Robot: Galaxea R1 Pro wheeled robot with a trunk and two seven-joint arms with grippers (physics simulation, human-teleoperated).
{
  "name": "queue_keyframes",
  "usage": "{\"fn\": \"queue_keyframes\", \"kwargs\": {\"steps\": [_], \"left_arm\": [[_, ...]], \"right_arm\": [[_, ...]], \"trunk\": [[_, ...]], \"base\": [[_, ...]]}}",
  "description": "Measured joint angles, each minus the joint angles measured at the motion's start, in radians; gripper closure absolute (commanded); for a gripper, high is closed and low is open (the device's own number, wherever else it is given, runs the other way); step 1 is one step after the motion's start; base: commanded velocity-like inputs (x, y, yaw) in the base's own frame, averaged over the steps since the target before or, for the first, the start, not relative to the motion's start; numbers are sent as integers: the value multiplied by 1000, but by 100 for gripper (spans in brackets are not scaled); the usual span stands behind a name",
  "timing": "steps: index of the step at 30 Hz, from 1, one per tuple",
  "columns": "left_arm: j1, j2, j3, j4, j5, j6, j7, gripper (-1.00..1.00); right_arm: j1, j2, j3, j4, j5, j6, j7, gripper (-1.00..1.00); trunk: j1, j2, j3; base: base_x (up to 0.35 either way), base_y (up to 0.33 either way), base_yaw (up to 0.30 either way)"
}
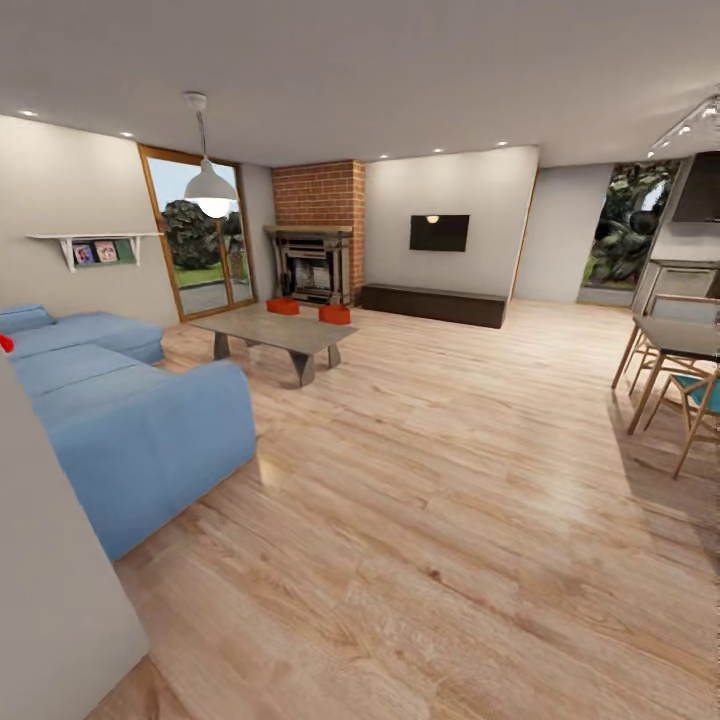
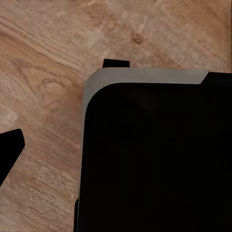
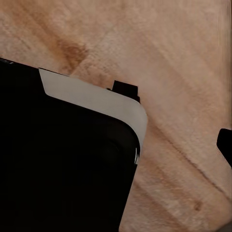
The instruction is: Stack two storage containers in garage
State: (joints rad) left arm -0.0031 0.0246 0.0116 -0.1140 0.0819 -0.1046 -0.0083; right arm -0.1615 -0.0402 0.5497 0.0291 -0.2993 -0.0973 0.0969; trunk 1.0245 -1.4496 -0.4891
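Underfoot, light plank floor (image 1: 430,520) runs past the blue sofa (image 1: 140,420) at nine o'clock to the worktop (image 1: 275,330) at eleven o'clock, where both storage containers (image 1: 283,306) sit near its far edge, well apart from the robot. Judging by this, the approach is in hand — next comes driving close. Both claws are apart, I can tell.

Blue sofa (image 1: 130,420) at left. Grey coffee table (image 1: 272,333) beyond it. Brick fireplace (image 1: 318,235) on far wall, TV (image 1: 439,233) beside, dark bench (image 1: 433,304) beneath TV. Pendant lamp (image 1: 210,182) overhead. Wall shelf (image 1: 97,247) at left. Dining table (image 1: 678,340) with chairs (image 1: 697,398) at right.
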Motion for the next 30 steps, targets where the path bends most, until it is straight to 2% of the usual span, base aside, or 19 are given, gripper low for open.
{"fn": "queue_keyframes", "kwargs": {"steps": [19,30], "left_arm": [[0,0,0,0,0,0,0,-100],[0,0,0,0,0,0,0,-100]], "right_arm": [[0,1,0,0,1,0,0,-100],[0,0,0,0,0,0,0,-100]], "trunk": [[0,0,0],[0,0,0]], "base": [[322,0,-239],[322,0,-27]]}}
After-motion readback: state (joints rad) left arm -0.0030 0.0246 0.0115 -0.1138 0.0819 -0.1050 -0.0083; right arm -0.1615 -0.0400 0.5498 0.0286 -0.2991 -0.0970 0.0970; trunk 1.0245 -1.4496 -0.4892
